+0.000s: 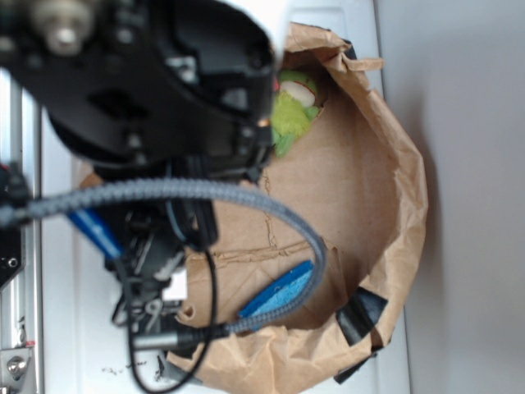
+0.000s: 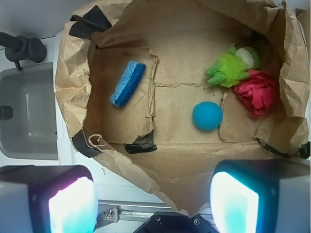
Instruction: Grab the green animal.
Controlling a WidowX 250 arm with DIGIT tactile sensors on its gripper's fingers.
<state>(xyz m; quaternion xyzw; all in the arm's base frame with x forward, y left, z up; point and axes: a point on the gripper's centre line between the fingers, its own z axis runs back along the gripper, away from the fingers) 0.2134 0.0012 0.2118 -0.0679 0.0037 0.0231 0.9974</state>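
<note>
The green animal (image 2: 228,68) is a lime fuzzy plush with a white-and-pink patch, lying at the far right of the brown paper bag's floor (image 2: 184,104). In the exterior view the green animal (image 1: 291,111) peeks out beside the arm at the bag's top. My gripper (image 2: 153,206) hangs high above the bag's near rim, open, with nothing between its glowing pads (image 2: 70,206). It is well apart from the plush. The arm's black body (image 1: 148,74) hides much of the bag in the exterior view.
A red ruffled fabric lump (image 2: 257,93) touches the plush on its right. A teal-blue ball (image 2: 207,115) lies just below it. A blue sponge (image 2: 127,82) rests at the bag's left. Crumpled bag walls (image 2: 73,53) ring everything. A grey sink basin (image 2: 26,111) sits left.
</note>
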